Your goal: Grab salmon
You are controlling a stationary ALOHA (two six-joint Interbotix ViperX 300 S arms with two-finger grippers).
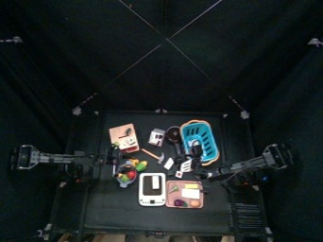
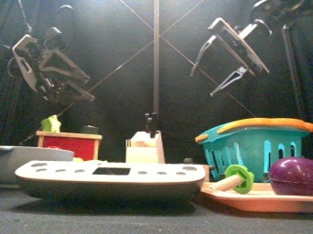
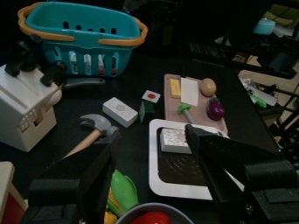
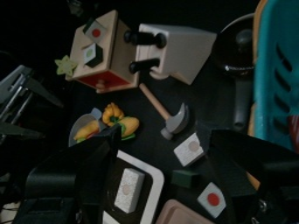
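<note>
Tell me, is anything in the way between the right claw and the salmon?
Nothing I can see. The right claw hangs open, high over the table. The salmon lies uncovered below it, with only a white block close beside it.

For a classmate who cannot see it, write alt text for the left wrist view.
Between the left gripper's open black jaws, a white toy scale lies on the black table, with a tray of play food beyond it. A teal basket with an orange rim stands farther off, and a toy hammer and small blocks lie scattered between.
</note>
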